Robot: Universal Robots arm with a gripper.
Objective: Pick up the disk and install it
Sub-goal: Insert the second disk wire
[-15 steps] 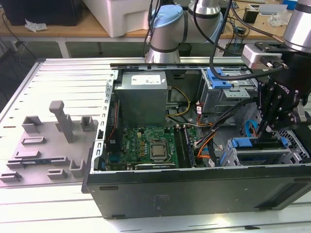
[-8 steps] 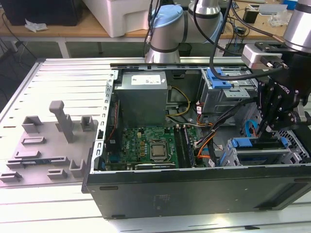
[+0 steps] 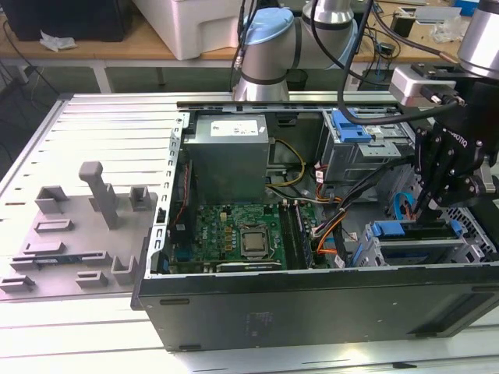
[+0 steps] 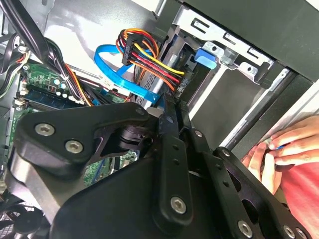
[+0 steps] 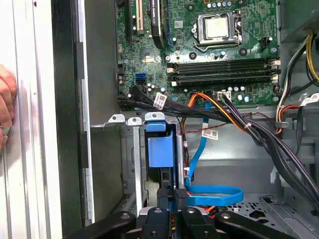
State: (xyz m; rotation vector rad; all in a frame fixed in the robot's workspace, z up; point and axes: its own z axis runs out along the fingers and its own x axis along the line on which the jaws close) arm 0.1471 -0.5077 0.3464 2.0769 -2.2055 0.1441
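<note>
Exterior view: black case wall up front; tool at 3 o'clock, down over the disk in its grey cage.
Second wrist view: tool fingers pinched narrow; a hand at 4 o'clock.
First wrist view: disk edge-on in the bay, tool closed on its edge.
Progress: looks nearly seated; release remains.

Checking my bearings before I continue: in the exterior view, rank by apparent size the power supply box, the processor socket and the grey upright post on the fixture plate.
1. Power supply box
2. Grey upright post
3. Processor socket

The post stands outside the case, so the lower two ranks are by look only.
</note>
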